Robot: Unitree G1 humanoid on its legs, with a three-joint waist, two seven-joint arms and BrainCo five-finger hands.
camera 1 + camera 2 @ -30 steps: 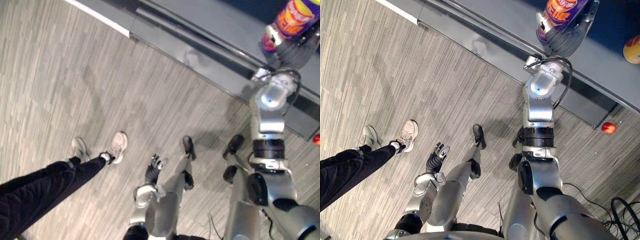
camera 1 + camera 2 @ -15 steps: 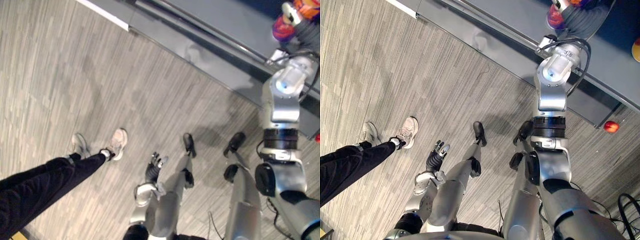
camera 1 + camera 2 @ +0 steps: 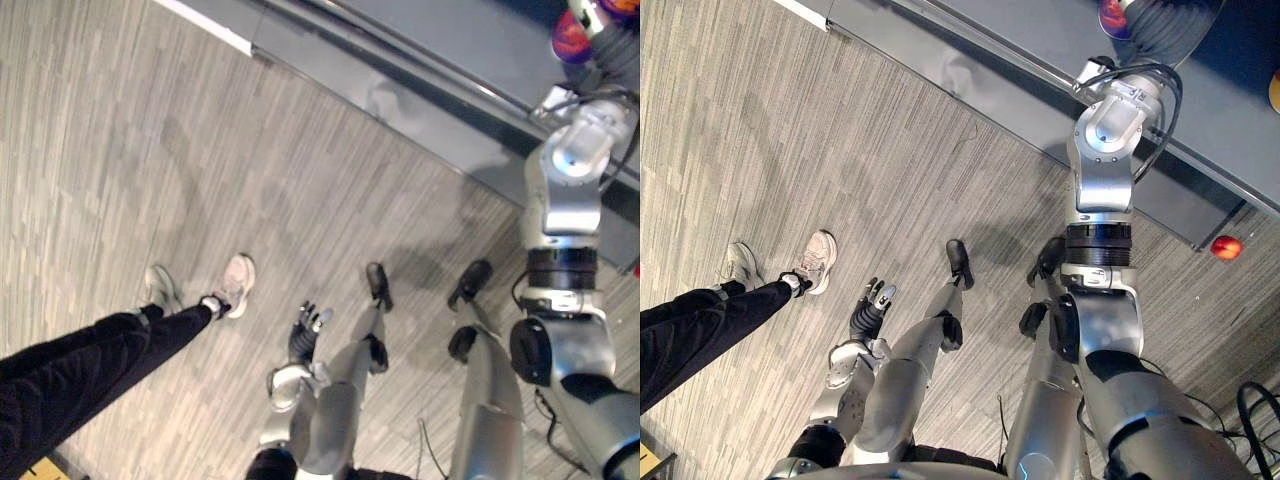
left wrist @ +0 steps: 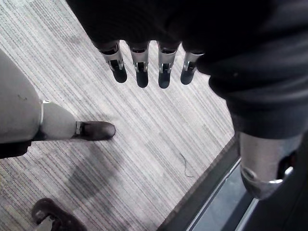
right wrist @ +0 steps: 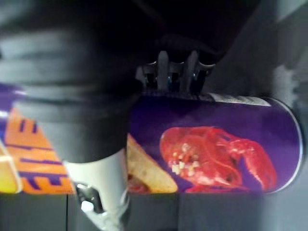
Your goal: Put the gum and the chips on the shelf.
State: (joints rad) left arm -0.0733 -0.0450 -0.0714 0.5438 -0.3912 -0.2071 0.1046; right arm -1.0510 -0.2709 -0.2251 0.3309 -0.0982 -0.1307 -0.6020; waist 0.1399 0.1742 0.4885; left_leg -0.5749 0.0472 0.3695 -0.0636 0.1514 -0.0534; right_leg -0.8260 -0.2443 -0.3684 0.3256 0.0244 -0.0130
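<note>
Floor (image 3: 120,150): grey striped carpet across the whole area in front of the robot

Shelf (image 3: 970,25): a low grey unit running along the far side of the floor, with a darker recess under its top surface

Person: a leg in black trousers (image 3: 80,370) enters from the robot's left, with pale sneakers (image 3: 237,285) planted on the floor, near the left hand but apart from it

Chips can (image 5: 216,144): a purple tube printed with a red lobster, held at the end of the raised right arm, above the shelf's top surface. Whether its base touches the shelf cannot be told

Right hand (image 5: 169,72): fingers curled over the can's side, thumb on the opposite side, clamped on it

Left hand (image 3: 870,310): hangs low over the floor, fingers straight, holding nothing

Small red round object (image 3: 1226,246): on the floor just beside the shelf's base, to the robot's right, well apart from both hands
</note>
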